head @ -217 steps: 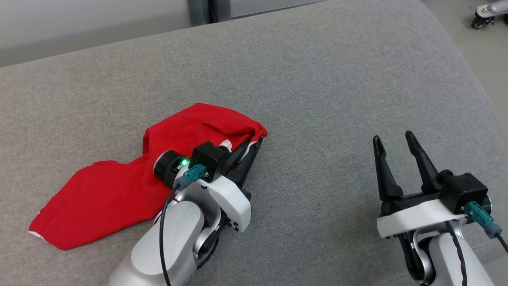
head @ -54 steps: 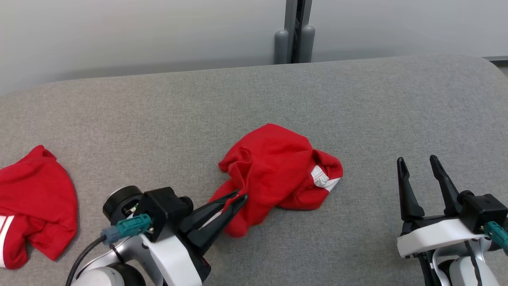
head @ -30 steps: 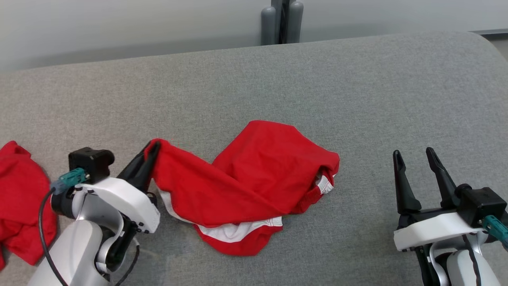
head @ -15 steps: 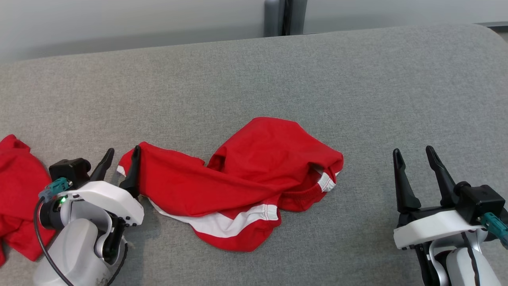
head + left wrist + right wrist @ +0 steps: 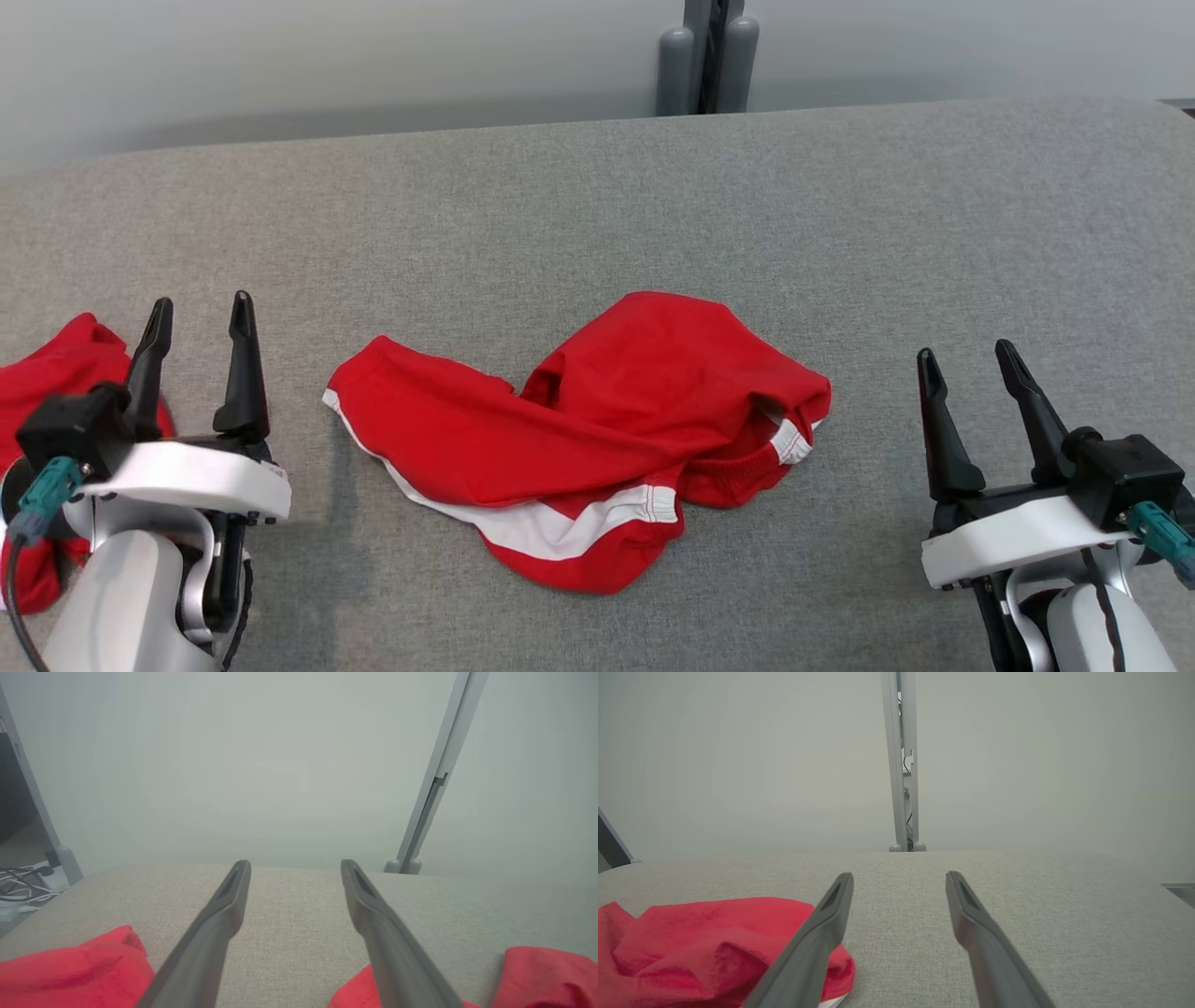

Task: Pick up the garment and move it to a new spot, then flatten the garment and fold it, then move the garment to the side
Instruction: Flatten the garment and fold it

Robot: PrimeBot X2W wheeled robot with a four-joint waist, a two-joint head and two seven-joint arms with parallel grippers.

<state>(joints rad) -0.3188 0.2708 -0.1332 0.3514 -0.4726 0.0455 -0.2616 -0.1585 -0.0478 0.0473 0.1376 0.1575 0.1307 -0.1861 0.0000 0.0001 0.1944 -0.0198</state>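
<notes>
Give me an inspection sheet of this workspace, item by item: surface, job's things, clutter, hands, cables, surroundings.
Surface: grey fabric surface, two garments on it.
Job's things: red garment with white trim, crumpled mid-surface, not flattened, just released by left hand.
Clutter: second red garment at left edge, partly behind left hand.
Hands: left hand open, empty; right hand open, empty.
Cables: teal-plug cable at left wrist; loose cables on floor.
Surroundings: pale wall, grey post.
</notes>
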